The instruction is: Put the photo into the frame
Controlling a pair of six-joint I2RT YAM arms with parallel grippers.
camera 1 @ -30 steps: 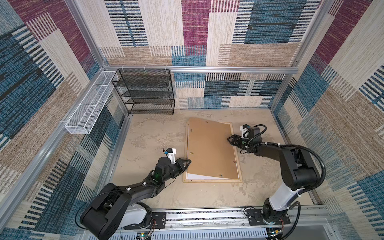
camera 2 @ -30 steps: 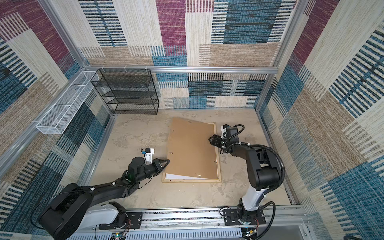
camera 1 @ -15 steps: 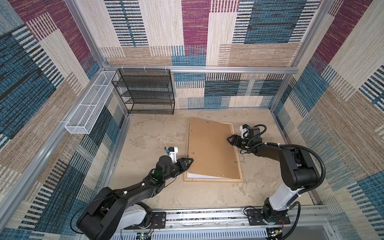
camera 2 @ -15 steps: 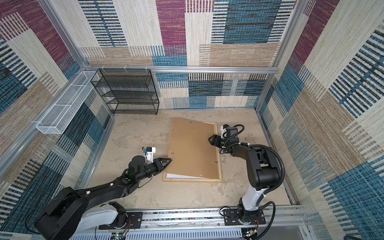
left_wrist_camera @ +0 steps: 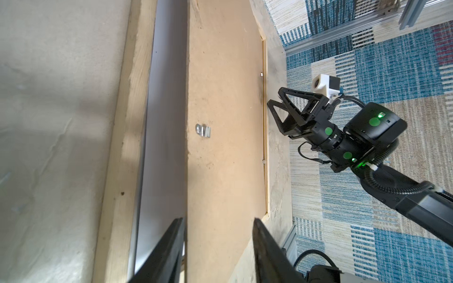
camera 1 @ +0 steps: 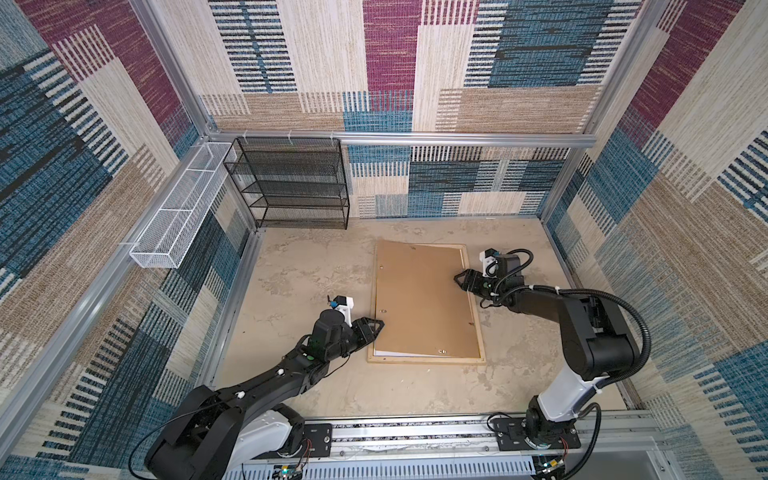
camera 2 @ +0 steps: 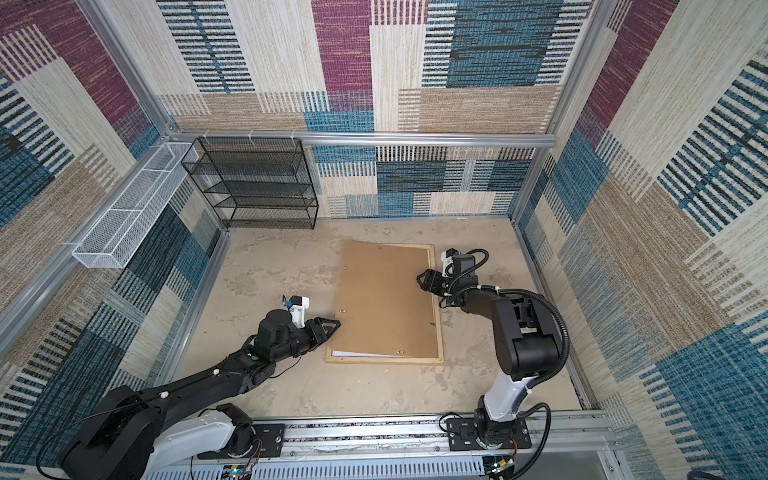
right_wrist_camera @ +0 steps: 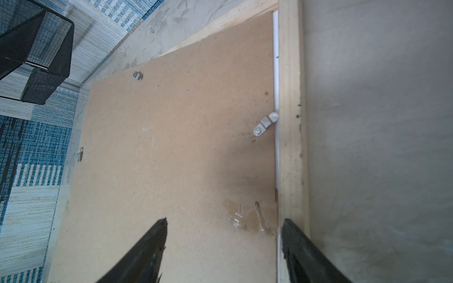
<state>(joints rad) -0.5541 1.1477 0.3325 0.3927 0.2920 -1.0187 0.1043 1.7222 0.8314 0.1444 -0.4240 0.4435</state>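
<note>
The pale wood frame (camera 1: 480, 332) (camera 2: 438, 324) lies flat on the floor. A brown backing board (camera 1: 419, 299) (camera 2: 382, 299) rests askew on it. Under the board's near edge a thin white sheet edge (camera 1: 395, 354) shows. The photo's picture side is hidden, and I cannot tell if that sheet is the photo. My left gripper (camera 1: 379, 325) (left_wrist_camera: 218, 225) is open, its jaws either side of the board's raised left edge (left_wrist_camera: 187, 171). My right gripper (camera 1: 458, 277) (right_wrist_camera: 224, 227) is open and holds nothing. It is low over the board's right edge and the frame strip (right_wrist_camera: 290, 122).
A black mesh shelf (camera 1: 291, 183) stands at the back left, and a white wire basket (camera 1: 178, 208) hangs on the left wall. Small metal turn clips (left_wrist_camera: 203, 129) (right_wrist_camera: 266, 123) sit on the board. The arms' base rail (camera 1: 415, 432) runs along the front.
My left gripper's jaws have gone from shut to open at the board's left edge, and it has edged slightly toward the board. The right arm has not moved.
</note>
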